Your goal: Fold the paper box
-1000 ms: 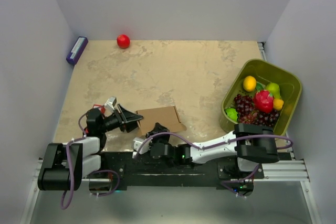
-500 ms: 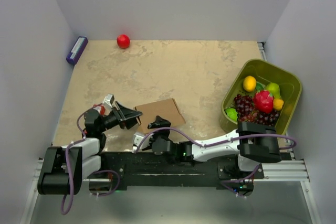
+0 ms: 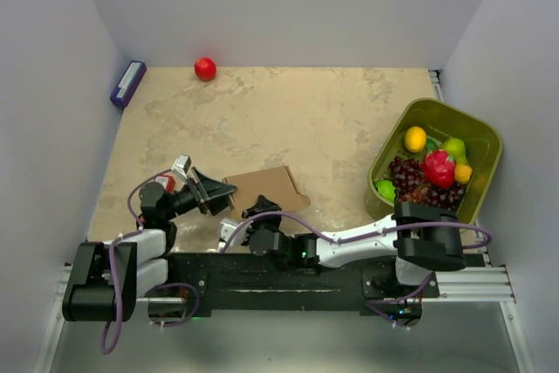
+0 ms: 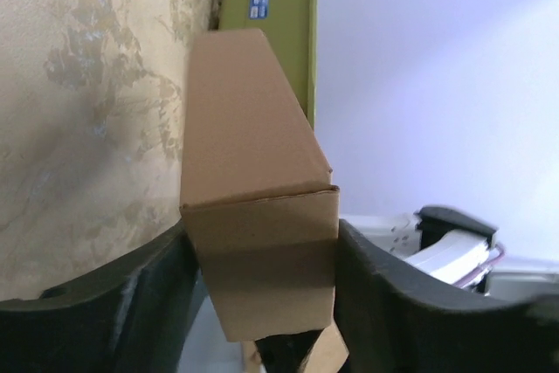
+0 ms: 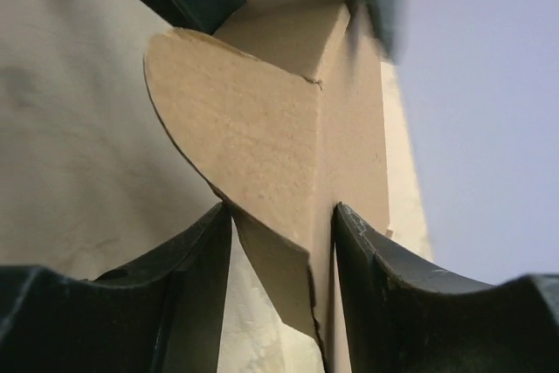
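The paper box (image 3: 269, 187) is plain brown cardboard, partly formed, near the table's front edge between my two grippers. My left gripper (image 3: 212, 196) is partly open across its left end. In the left wrist view the box (image 4: 253, 155) runs away from the camera, with both fingers (image 4: 140, 294) pressed on its sides. My right gripper (image 3: 259, 213) is shut on the box's near edge. In the right wrist view a rounded flap (image 5: 236, 128) and a folded wall stand between the fingers (image 5: 376, 277).
A green basket (image 3: 486, 141) of fruit stands at the right and also shows in the left wrist view (image 4: 293, 32). A red ball (image 3: 204, 68) and a small purple box (image 3: 127, 83) lie by the back wall. Walls close in on three sides.
The box has shifted slightly away from the front edge, and its left end has risen with my left gripper. My right gripper has risen a little at the near edge.
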`<control>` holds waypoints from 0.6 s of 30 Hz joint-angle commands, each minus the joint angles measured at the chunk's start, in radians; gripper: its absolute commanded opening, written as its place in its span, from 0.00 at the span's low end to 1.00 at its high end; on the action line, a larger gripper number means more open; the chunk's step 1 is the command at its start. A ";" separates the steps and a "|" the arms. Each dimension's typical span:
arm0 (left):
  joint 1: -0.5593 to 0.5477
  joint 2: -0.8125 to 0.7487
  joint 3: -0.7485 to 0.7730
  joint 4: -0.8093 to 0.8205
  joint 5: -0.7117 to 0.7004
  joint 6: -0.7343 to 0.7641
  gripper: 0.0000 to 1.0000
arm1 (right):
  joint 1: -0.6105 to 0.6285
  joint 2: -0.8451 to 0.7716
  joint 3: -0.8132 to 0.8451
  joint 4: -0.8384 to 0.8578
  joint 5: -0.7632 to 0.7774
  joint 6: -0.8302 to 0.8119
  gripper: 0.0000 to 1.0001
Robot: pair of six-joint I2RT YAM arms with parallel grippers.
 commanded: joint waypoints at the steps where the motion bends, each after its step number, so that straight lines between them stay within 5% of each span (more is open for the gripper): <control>1: -0.006 -0.032 -0.149 -0.044 0.116 0.165 0.81 | -0.030 -0.023 0.085 -0.368 -0.165 0.181 0.40; 4: 0.000 -0.052 -0.089 -0.237 0.100 0.306 1.00 | -0.070 -0.029 0.145 -0.557 -0.220 0.251 0.38; 18: 0.084 -0.181 0.120 -0.710 -0.069 0.672 1.00 | -0.199 -0.042 0.333 -0.960 -0.403 0.331 0.33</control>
